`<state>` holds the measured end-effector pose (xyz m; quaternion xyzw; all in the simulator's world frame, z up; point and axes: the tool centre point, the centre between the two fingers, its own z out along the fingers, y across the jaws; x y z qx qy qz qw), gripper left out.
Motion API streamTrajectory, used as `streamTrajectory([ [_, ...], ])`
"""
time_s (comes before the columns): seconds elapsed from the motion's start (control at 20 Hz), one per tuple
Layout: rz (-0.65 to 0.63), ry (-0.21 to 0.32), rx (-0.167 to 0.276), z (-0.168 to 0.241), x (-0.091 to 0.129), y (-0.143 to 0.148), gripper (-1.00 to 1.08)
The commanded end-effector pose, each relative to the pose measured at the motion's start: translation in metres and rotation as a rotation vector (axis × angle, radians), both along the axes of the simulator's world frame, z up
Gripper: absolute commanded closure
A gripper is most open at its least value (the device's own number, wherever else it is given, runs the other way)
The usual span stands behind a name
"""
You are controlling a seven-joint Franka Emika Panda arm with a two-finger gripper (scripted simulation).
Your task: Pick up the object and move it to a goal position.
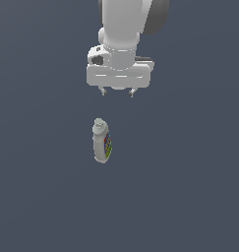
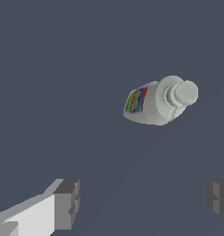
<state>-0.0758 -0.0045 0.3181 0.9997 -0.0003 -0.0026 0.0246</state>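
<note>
Exterior view, worktop [image 1: 37, 197]: flat, matte slate-blue surface with no seams or markings, filling both pictures.
Arm [image 1: 122, 29]: smooth white casing with rounded joints and a dark grey patch at the upper right; it comes down from the top edge and points straight at the worktop.
Wrist block: broad, boxy white housing with a small dark round port on the side toward the exterior view's left.
Gripper [image 1: 117, 92]: hangs above the bottle, clear of it, and holds nothing.
Jaws: spread wide; the wrist view shows two blocky grey fingertips [image 2: 67, 203] far apart with bare worktop between them.
Bottle [image 1: 101, 141]: pale grey-white plastic, lying by itself on the worktop just below the gripper in the exterior view and a little toward that view's left.
Bottle shape: rounded body, narrowed neck, round cap [image 2: 185, 92] on the end nearer the gripper.
Label [image 2: 135, 100]: small patch of green, yellow, red and blue on one side of the body.
</note>
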Motion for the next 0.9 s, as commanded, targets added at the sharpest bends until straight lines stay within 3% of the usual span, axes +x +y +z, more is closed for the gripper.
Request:
streamTrajectory([
  [0.0, 0.000, 0.000, 0.000, 0.0000, 0.0000, 0.0000, -0.92],
  [0.5, -0.032, -0.002, 0.037, 0.0058, -0.0051, 0.0046, -0.92],
  [0.85, -0.045, -0.003, 0.037, 0.0047, -0.0018, 0.0024, -0.92],
])
